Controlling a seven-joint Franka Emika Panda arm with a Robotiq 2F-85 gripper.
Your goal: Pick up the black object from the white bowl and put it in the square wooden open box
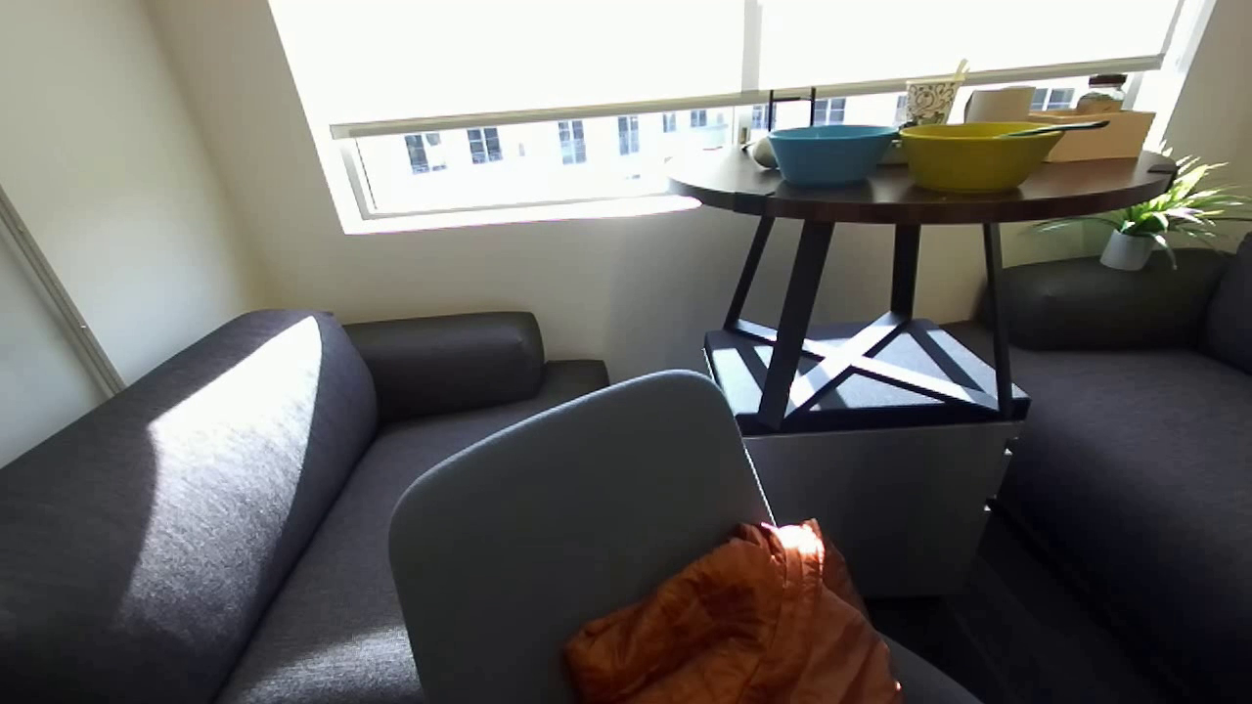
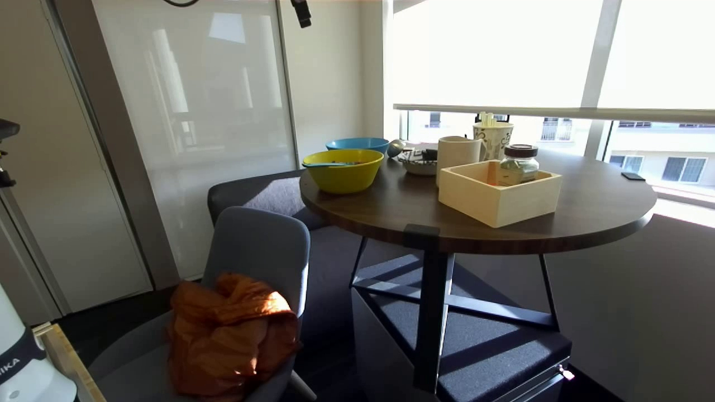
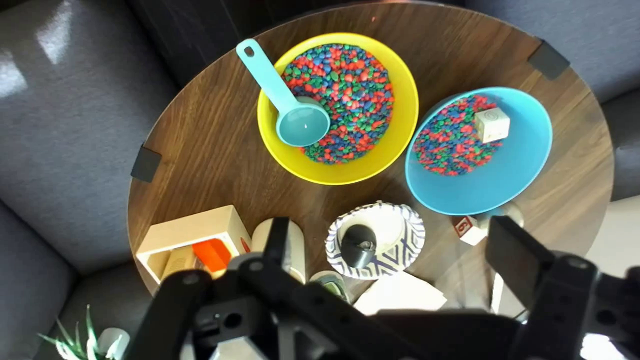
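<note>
Wrist view gives you the round table point(image 3: 215, 150) from above, and your gripper point(image 3: 392, 242) with its pincer spread wide to either side of the white bowl point(image 3: 387, 230); the gripper's height you can't tell. Treat that bowl, dark-patterned at the rim, as your clock's hub. Your black object point(image 3: 358, 245) sits inside it, toward nine o'clock. Farther out at nine you have a pale mug point(image 3: 296, 243), then the square wooden box point(image 3: 190, 227) with something orange point(image 3: 214, 256) in it. Between eleven and twelve is the yellow bowl point(image 3: 345, 173) of coloured bits point(image 3: 350, 90), a teal scoop point(image 3: 300, 122) across its rim, handle aimed at eleven. Between one and two lies the blue bowl point(image 3: 521, 155) with a pale block point(image 3: 492, 125) inside; near three, a cube point(image 3: 470, 231) with a red numbered face. In both exterior views the box stands on the table, a dark-lidded jar point(image 2: 518, 170) above its sides, and orange cloth point(image 2: 232, 340) lies on a grey chair point(image 2: 257, 237).
</note>
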